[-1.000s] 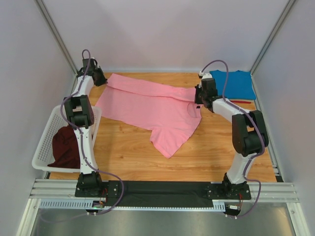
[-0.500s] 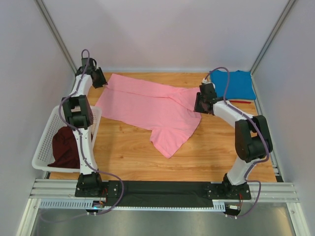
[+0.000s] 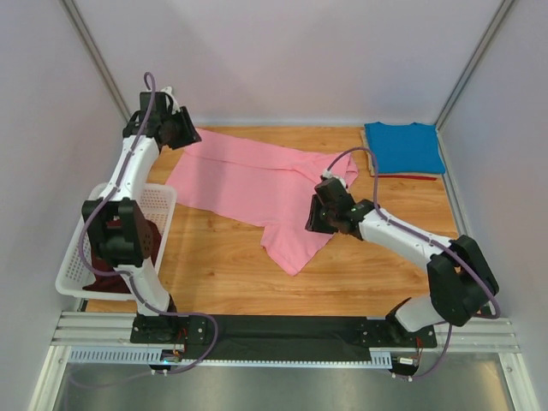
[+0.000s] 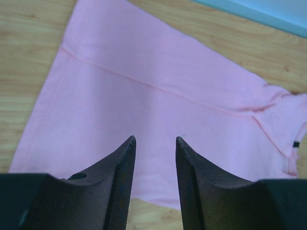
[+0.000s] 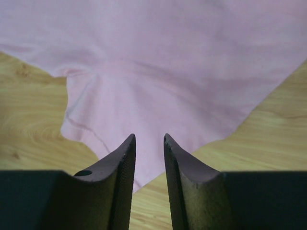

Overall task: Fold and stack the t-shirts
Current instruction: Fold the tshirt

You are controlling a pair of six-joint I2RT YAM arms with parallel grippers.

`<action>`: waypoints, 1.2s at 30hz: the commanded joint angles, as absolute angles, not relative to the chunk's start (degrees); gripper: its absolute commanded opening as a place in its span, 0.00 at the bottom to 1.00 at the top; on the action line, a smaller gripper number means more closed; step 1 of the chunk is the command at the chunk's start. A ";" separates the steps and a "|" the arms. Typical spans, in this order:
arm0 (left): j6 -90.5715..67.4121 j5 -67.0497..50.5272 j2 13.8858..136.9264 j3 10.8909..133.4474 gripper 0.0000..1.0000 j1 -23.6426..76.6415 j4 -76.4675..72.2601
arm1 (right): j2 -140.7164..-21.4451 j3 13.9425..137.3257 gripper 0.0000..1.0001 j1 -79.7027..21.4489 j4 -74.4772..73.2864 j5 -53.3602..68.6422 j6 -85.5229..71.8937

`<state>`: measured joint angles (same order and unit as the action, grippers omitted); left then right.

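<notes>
Pink t-shirt [image 3: 248, 181] lies spread on the tabletop [image 3: 223, 276] — left end effector [image 4: 154, 140] at its 10 o'clock, right end effector [image 5: 149, 137] at 4 — both parted, empty.

spread shirt [image 3: 257, 184] — table [image 3: 223, 265] centre | folded shirt [image 3: 402, 147] — far-right corner | basket [image 3: 73, 257] left edge

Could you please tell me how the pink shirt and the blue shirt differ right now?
The pink shirt lies spread out and rumpled mid-table, with one edge turned over. The blue shirt lies flat and compact in the far right corner. The pink one covers far more of the table than the blue. Both are plain and single-coloured.
</notes>
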<state>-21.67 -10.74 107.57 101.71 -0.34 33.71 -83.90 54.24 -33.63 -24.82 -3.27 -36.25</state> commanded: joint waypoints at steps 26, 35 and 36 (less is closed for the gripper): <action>-20.92 -11.60 86.31 77.52 0.47 4.92 41.40 | -81.40 39.29 0.22 -53.61 -36.12 -18.55 -49.13; -22.15 -12.30 83.94 75.24 0.47 7.29 42.01 | -72.69 37.45 0.23 -53.26 -42.80 -18.11 -51.76; -22.06 -12.30 83.41 75.32 0.47 7.29 42.27 | -71.03 36.57 0.23 -53.09 -43.24 -18.45 -52.03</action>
<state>-22.20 -12.10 86.43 75.35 7.20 41.60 -74.72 38.04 -53.45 -39.66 -16.58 -49.39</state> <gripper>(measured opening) 0.468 0.226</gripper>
